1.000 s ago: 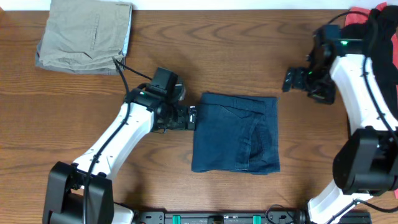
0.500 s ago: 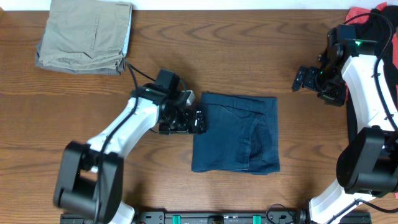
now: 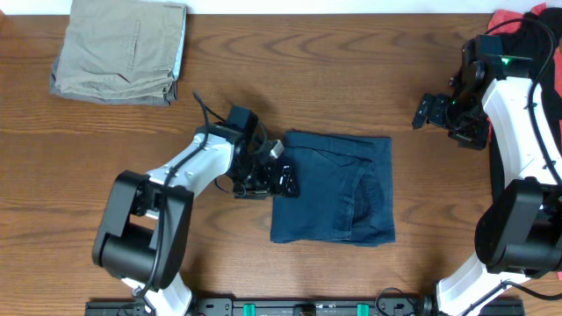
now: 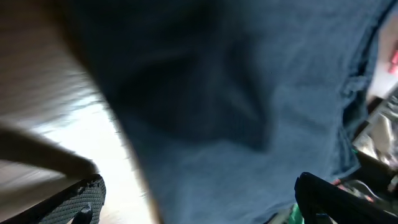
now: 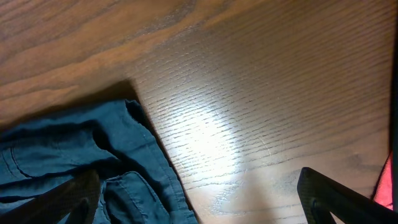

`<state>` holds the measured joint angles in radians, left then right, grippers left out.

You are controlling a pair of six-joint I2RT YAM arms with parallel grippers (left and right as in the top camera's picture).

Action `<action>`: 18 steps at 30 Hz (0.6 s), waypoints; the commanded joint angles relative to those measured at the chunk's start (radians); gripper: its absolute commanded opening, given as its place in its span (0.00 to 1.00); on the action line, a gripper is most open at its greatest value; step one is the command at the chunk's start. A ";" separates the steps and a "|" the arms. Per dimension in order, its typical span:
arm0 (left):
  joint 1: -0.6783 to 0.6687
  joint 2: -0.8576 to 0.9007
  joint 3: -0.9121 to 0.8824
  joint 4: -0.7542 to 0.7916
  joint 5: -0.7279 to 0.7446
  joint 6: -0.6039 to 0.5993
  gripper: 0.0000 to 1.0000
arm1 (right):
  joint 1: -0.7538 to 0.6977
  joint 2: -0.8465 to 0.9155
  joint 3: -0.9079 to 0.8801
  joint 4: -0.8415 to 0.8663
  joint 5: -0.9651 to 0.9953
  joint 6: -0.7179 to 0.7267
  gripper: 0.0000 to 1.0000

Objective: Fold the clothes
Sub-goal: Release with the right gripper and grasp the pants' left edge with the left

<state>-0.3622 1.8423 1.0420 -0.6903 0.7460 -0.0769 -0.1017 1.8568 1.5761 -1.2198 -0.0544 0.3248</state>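
The fingers (image 4: 78, 200) of the left gripper (image 3: 285, 181) are spread wide apart and hold nothing. The blue clothes (image 3: 338, 189) lie right in front of them, and the near edge of the cloth sits just between the two tips. I think the gripper is there to take that edge for one more fold, or to pat it flat. The clothes already make a neat square on the table (image 3: 351, 70), so the job looks close to done. The right gripper (image 3: 422, 112) is open wide too, with nothing in it. It hangs over bare wood, well apart from the clothes, most likely so it won't bump them. Far behind the left fingers, the tan trousers (image 3: 118, 48) lie folded, out of the way.
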 commanded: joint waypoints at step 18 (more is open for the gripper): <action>-0.073 0.046 -0.010 0.222 -0.091 -0.162 0.06 | -0.010 -0.006 0.006 -0.003 0.005 -0.015 0.99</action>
<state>-0.4389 1.8778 1.0374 -0.4713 0.7498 -0.1898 -0.1017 1.8568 1.5761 -1.2194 -0.0544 0.3248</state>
